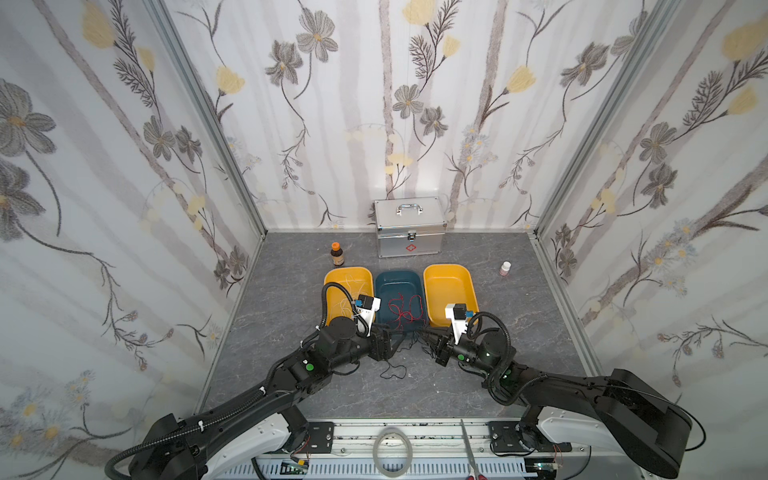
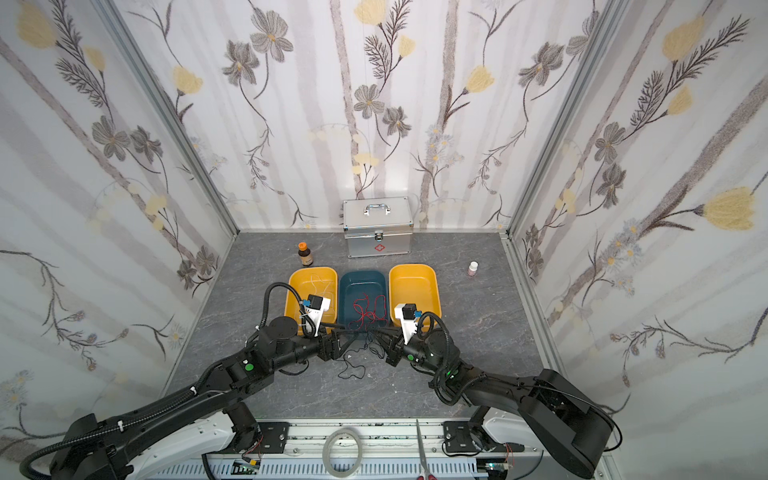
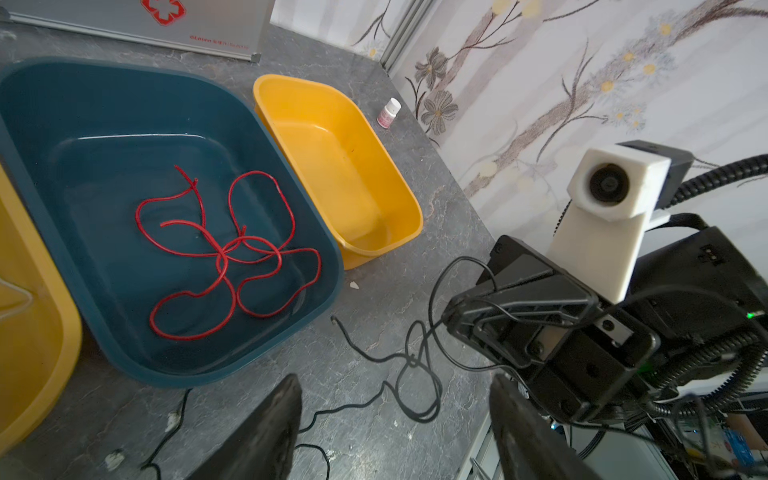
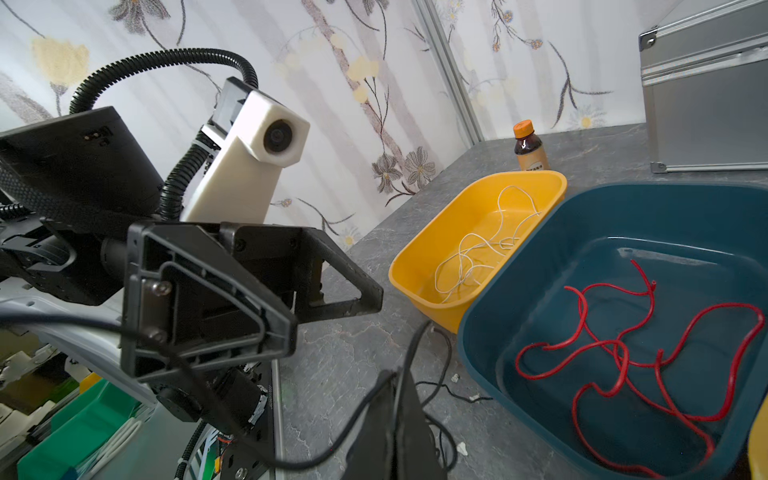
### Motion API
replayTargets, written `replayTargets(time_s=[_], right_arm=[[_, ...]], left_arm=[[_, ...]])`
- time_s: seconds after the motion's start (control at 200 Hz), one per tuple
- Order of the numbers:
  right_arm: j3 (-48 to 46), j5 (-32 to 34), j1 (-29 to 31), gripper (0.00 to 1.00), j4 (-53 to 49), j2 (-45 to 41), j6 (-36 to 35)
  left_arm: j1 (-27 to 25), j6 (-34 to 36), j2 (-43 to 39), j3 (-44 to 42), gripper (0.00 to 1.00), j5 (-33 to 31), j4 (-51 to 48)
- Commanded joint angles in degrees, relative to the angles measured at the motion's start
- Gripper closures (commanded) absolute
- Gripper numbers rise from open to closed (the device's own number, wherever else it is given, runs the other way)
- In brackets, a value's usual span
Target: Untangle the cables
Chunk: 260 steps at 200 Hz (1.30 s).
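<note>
My left gripper (image 3: 395,386) stands with its jaws apart and holds nothing, well above the table (image 3: 386,307). My right gripper (image 4: 397,382) is closed and pinches the black cable (image 3: 415,365). Only the left wrist view shows that cable's strands draped over the right gripper's fingers, then falling in loose loops with no single direction. Only the right wrist view shows clearly the white cable (image 4: 478,249), coiled in a yellow tray (image 4: 415,274). The red cable (image 3: 226,257) lies tangled in the blue tray (image 3: 291,166), spread along the tray's length.

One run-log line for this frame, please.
left gripper open | right gripper shut on black cable | red cable in blue tray | white cable in yellow tray
</note>
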Motion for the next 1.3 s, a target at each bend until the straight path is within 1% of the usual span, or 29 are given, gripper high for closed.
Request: replayTargets(time_s=[0.0,0.1,0.18,0.31,0.4,0.465,0.565,0.675,0.734,0.849,0.969,1.099,1.189,1.229,1.294], right_arm=[[-1.67,0.19,-0.01,1.0,0.77,-0.84,2.84],[-5.04,0.9,0.01,1.0,2.72,-2.5,5.21],[-7.35,1.35,0.02,1.0,4.34,-3.8,6.36],[-8.25,1.68,-0.08,1.0,4.18,-5.48,6.74],[-8.63,2.01,-0.26,1.0,4.75,-6.1,7.11],[-8.55,1.72,-0.31,1.0,5.05,-6.02,7.38],[-8.89,1.18,-0.46,1.0,6.3,-5.61,8.17],[-9.8,0.73,-0.79,1.0,9.1,-5.17,9.76],[-10.17,-0.05,-1.05,1.0,10.97,-4.66,10.83],[-10.5,-1.62,-1.53,1.0,14.81,-3.14,12.79],[-11.28,-2.15,-2.43,1.0,17.97,-1.91,14.34],[-10.99,-3.17,-2.51,1.0,18.27,-1.07,14.6],[-10.97,-3.01,-2.64,1.0,18.21,-1.05,14.68],[-11.1,-2.64,-2.66,1.0,18.11,-1.31,14.67],[-11.46,-1.57,-2.79,1.0,17.26,-2.36,14.76]], left_arm=[[0.04,1.25,1.45,1.08,0.29,2.65,-0.93],[0.03,1.65,3.29,1.02,0.29,3.1,-1.56],[-0.04,2.0,5.06,-0.04,0.3,3.79,0.24],[-0.62,4.24,9.2,-2.54,0.29,8.3,7.82],[-1.53,6.32,12.38,-4.17,0.28,9.25,12.36],[-2.31,7.81,14.95,-4.52,0.28,9.19,14.86],[-3.06,9.79,17.88,-4.47,0.29,6.96,16.34],[-3.53,10.43,19.32,-6.88,0.3,6.67,24.7],[-4.15,11.83,21.69,-6.75,0.31,6.54,26.1],[-5.07,14.64,24.98,-6.47,0.34,7.57,27.03],[-5.6,15.57,26.8,-8.03,0.36,9.04,31.41],[-6.04,17.89,28.35,-5.79,0.47,9.26,27.38],[-6.34,18.11,28.98,-5.08,0.56,9.46,26.86],[-6.31,17.97,28.93,-5.06,0.63,9.04,26.78],[-6.31,17.84,28.42,-4.96,0.8,7.87,25.61]])
